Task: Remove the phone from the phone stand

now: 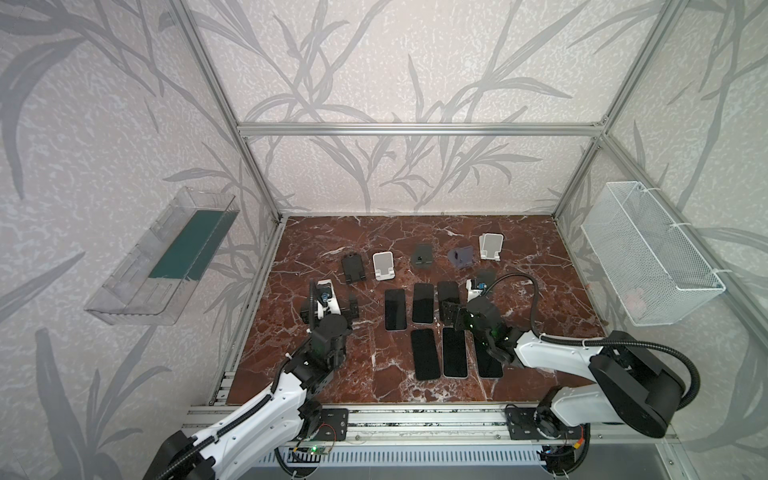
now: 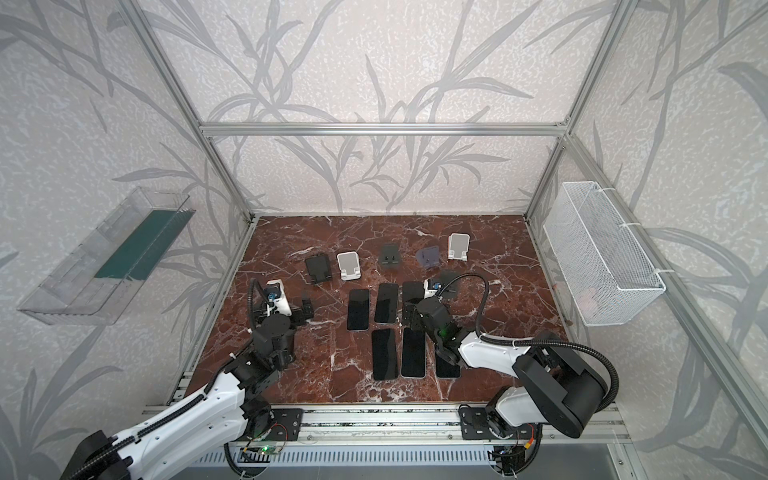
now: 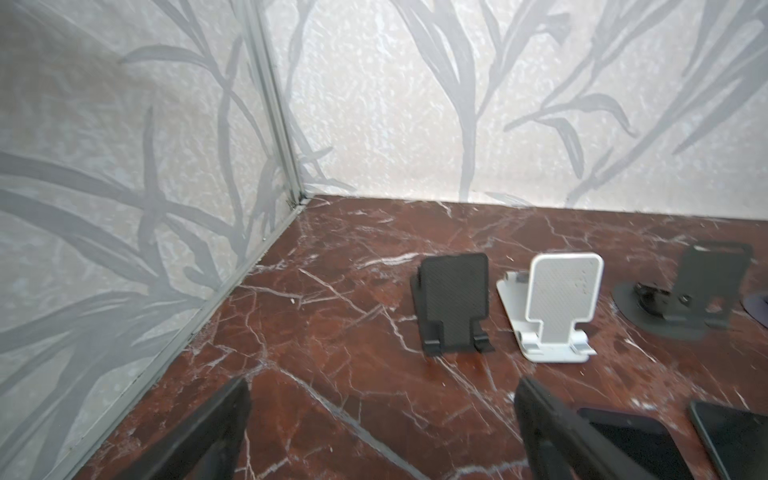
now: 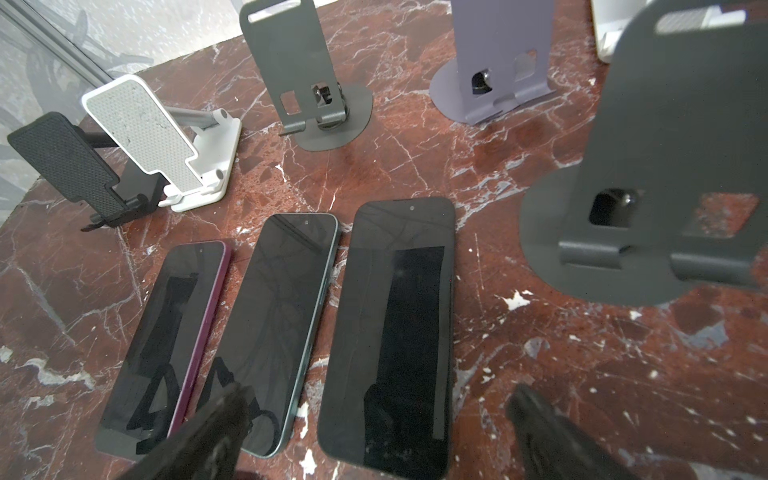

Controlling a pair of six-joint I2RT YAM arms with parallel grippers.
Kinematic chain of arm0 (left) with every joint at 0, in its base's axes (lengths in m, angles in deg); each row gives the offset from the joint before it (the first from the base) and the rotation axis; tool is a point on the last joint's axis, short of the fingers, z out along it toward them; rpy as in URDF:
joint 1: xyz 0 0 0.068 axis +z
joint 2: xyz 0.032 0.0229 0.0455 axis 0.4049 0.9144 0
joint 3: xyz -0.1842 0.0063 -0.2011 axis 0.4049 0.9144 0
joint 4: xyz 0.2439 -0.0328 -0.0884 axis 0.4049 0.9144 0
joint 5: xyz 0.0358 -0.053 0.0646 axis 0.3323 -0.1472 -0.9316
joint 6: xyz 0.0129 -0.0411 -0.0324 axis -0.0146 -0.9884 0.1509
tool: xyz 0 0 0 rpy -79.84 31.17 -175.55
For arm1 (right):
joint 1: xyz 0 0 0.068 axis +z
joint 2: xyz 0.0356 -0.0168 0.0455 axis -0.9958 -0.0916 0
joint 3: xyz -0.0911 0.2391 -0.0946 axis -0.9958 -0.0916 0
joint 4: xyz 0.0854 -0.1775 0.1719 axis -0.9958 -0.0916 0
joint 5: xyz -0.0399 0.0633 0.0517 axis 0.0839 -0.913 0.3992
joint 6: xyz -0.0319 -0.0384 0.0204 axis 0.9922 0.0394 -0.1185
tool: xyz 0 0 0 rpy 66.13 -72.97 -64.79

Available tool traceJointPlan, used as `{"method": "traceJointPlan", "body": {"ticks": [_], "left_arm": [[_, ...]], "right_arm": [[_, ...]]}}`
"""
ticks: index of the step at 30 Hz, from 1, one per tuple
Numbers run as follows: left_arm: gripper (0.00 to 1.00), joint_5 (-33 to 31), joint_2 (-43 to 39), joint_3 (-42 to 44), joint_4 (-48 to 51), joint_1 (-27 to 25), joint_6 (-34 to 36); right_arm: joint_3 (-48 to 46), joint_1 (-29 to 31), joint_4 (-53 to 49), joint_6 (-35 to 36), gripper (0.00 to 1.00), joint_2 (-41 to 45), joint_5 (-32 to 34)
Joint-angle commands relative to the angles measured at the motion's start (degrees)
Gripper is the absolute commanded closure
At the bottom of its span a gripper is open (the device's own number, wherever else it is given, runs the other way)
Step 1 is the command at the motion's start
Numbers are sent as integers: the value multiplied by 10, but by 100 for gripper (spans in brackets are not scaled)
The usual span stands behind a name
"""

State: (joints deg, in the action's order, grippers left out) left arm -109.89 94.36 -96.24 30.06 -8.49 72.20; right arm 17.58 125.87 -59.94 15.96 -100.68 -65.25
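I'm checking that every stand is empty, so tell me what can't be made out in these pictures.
Near dark stand: both top views, mostly behind the right wrist camera and cable.
Lower right phone: both top views, partly under the right arm.
Far white stand: right wrist view, cut off by the top edge.
Pinkish item in the wire basket: top views, blurred behind mesh.

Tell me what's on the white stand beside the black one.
Nothing: the white stand holds no phone; its backrest and lip are bare. The marble just in front of its base is bare.
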Motion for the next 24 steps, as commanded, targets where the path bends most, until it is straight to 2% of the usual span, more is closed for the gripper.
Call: {"method": "traceJointPlan", "body": {"ticks": [1,2,6,11,12,14,16,18,20,22,23,24], "left_arm": [[1,15,24,24,-135,30,86],[1,20,37,19,-143,41,104],[1,32,118,13,-189,111,77],[1,55,274,27,-341,166,37],[1,57,316,27,-404,174,48],[1,57,361,26,-467,166,109],[1,61,390,22,-497,171,128],[1,65,431,12,-509,188,118],[1,133,480,1,-552,218,120],[1,174,443,-7,-474,248,78],[1,215,436,-17,-414,272,53],[1,240,442,-28,-404,283,49]], "right_arm": [[1,-2,11,-7,2,8,5],[1,-2,11,-7,2,8,3],[1,-3,10,-9,2,8,1],[1,-3,9,-7,2,8,2],[1,-3,8,-7,2,8,3],[1,-3,8,-7,2,8,3],[1,-3,8,-7,2,7,5],[2,-3,9,-7,2,3,3],[4,-2,9,-7,2,0,0],[5,-3,9,-7,2,-2,2],[4,-2,9,-7,2,-3,3],[4,-3,9,-7,2,-3,3]]}}
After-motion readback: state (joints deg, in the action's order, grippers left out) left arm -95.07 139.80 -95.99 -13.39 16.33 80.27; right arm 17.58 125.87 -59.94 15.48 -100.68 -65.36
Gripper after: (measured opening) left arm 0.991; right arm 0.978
